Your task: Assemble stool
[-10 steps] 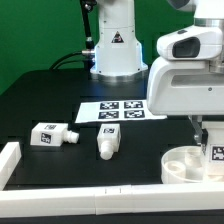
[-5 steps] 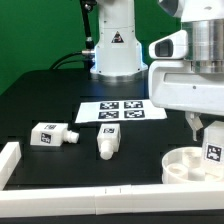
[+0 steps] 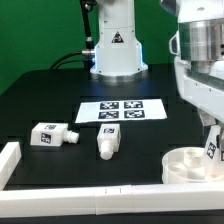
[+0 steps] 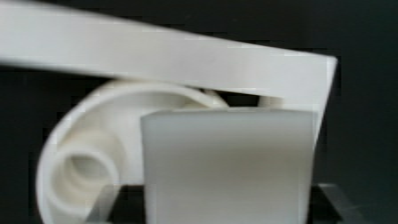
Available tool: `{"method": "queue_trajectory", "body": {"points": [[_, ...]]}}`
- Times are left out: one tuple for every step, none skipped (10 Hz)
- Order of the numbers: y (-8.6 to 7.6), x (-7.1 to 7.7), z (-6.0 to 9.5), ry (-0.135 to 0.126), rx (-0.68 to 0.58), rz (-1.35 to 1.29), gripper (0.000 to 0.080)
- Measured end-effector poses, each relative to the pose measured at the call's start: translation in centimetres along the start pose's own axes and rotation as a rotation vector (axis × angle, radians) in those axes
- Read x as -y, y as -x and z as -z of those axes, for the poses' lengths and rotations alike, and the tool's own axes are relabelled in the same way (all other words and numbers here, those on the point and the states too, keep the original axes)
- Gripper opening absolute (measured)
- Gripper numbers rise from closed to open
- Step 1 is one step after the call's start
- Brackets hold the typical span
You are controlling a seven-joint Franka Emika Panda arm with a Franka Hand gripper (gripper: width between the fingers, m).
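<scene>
On black table (image 3: pixel 40 98) — marker board (image 3: pixel 120 110), seat (image 3: pixel 173 166), green backdrop (image 3: pixel 30 30)

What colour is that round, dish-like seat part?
Plain white all over; the seat disc shows best in the exterior view.

White seat (image 3: pixel 185 166), white leg (image 3: pixel 62 133) with black-and-white tag (image 3: pixel 44 137), apparently black table (image 3: pixel 40 100)

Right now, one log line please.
pincer: shut on leg | leg: over seat disc | contact: unclear | spare legs: two, lying on table
</scene>
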State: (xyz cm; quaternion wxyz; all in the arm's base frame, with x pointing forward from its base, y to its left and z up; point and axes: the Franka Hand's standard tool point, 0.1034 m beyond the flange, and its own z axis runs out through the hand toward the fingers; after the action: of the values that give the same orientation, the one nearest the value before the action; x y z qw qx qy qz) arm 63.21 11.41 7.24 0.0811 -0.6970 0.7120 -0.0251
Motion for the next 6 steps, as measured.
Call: {"method": "queue_trajectory", "body": {"points": [[-0.03,0.05,-0.01,-0.012,0.007,-0.055,0.0337],[0.01,0.04,-0.01,-0.013,0.011,-0.086,0.0337],[0.05,0.01,-0.06,-0.012,0.012,-0.087,0.0337],[0.08,-0.02,-0.1,-0.012,0.012,-0.074,0.0513],[0.08,-0.01,-0.09,-0.012,0.012,-0.025,0.061],[0.08,0.48,0.41,-0.024,0.012,0.144,0.061]]}}
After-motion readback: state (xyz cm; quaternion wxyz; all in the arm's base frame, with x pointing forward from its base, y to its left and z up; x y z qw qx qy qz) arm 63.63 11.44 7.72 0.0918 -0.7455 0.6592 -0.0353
